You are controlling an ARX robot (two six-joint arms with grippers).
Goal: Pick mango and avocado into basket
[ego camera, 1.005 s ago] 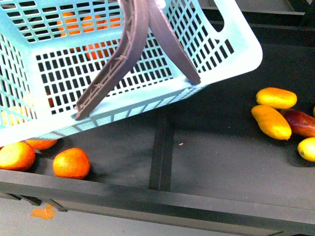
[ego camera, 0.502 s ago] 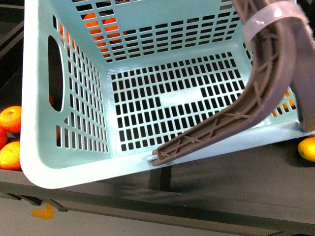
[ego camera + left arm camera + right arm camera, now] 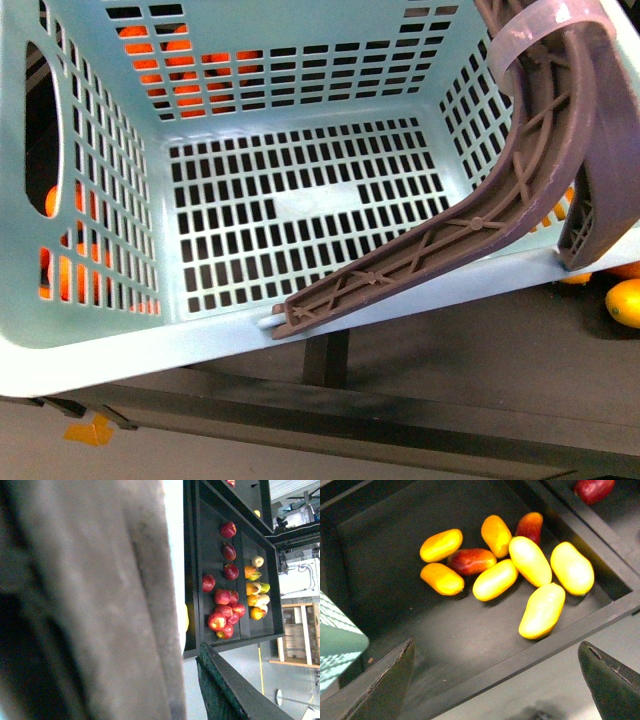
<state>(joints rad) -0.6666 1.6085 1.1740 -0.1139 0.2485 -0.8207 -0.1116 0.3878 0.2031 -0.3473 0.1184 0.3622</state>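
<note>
Up close, the basket (image 3: 150, 345) fills the front view over the black tabletop, its top and left edges cut off. Its brown handle (image 3: 540, 180) sweeps across its right side. Oranges (image 3: 150, 78) show only through the slotted walls. The mangoes (image 3: 495, 579) lie clustered in a black compartment (image 3: 395, 615) beneath the right pincer (image 3: 496, 645), whose fingers are spread wide. A blurred brown mass blocks most of the left wrist view, so I cannot tell the left pincer's state.

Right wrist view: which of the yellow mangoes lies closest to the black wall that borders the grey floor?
The pale yellow mango at the edge of the cluster: one end almost reaches that wall; the others lie farther in.
</note>
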